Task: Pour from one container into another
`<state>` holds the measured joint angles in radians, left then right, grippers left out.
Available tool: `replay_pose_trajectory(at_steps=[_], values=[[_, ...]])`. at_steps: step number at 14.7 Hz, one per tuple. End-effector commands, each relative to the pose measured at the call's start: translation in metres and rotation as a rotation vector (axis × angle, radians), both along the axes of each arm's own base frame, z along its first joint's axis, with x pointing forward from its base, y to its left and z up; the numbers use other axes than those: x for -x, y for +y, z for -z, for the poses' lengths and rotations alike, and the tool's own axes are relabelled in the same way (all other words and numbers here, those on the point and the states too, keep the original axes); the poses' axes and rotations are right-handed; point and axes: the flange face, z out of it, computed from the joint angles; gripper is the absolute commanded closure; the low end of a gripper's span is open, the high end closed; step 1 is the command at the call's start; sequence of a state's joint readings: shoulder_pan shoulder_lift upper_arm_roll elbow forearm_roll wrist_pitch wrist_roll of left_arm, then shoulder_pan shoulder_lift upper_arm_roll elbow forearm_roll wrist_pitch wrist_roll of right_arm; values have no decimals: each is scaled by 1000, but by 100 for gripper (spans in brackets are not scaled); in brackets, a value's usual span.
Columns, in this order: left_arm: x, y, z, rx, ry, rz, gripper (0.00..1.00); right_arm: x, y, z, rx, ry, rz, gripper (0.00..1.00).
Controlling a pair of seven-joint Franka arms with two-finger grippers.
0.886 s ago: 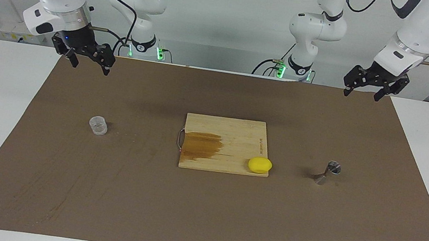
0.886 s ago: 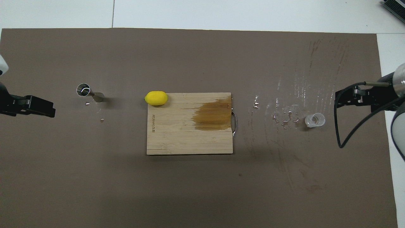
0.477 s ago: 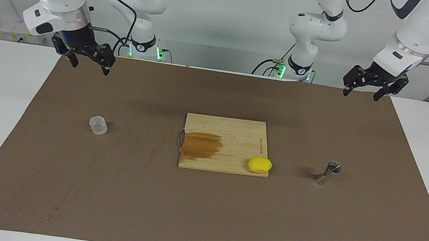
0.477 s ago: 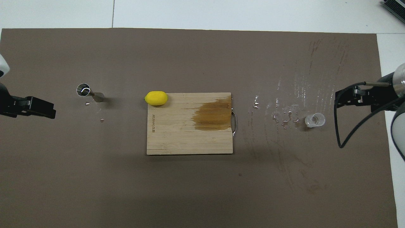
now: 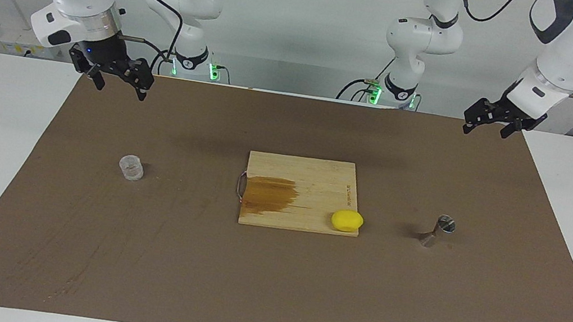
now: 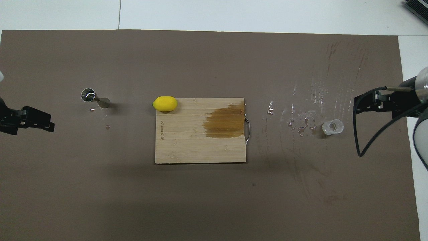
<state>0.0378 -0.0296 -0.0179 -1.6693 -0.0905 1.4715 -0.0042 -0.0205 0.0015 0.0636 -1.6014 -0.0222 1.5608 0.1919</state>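
The clear ribbed cup [image 5: 131, 167] stands on the brown mat toward the right arm's end; it also shows in the overhead view [image 6: 332, 127]. The silver hourglass jigger [image 5: 438, 231] stands upright toward the left arm's end, also in the overhead view [image 6: 93, 98]. My right gripper [image 5: 120, 92] hangs open and empty in the air over the mat's edge by the cup's end [image 6: 356, 106], apart from the cup. My left gripper [image 5: 484, 132] hangs open and empty over the mat's edge at the jigger's end [image 6: 50, 122], apart from the jigger.
A wooden cutting board [image 5: 312, 176] with a dark wet patch lies mid-mat [image 6: 187, 147]. A yellow lemon [image 5: 347, 220] sits on its corner toward the jigger [image 6: 165, 103]. Water drops [image 6: 301, 124] lie on the mat beside the cup.
My left gripper has sunk slightly and shifted a little to the side. The right gripper, cup and jigger have not moved.
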Motion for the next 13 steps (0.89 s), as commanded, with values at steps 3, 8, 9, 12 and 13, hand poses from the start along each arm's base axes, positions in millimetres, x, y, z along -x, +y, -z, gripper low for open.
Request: replay_pose_trajectory(at_steps=[3, 8, 9, 12, 13], values=[[-4, 42, 66, 200, 90, -312, 0, 2, -3, -1, -1, 9, -14, 0], [-1, 80, 109, 304, 157, -799, 0, 2, -3, -1, -1, 9, -14, 0], [1, 82, 117, 323, 182, -878, 0, 2, -4, -1, -1, 9, -12, 0], [2, 99, 130, 444, 234, -1195, 0, 2, -3, -1, -1, 9, -14, 0], [5, 101, 141, 497, 269, -1304, 0, 2, -4, -1, -1, 9, -12, 0]])
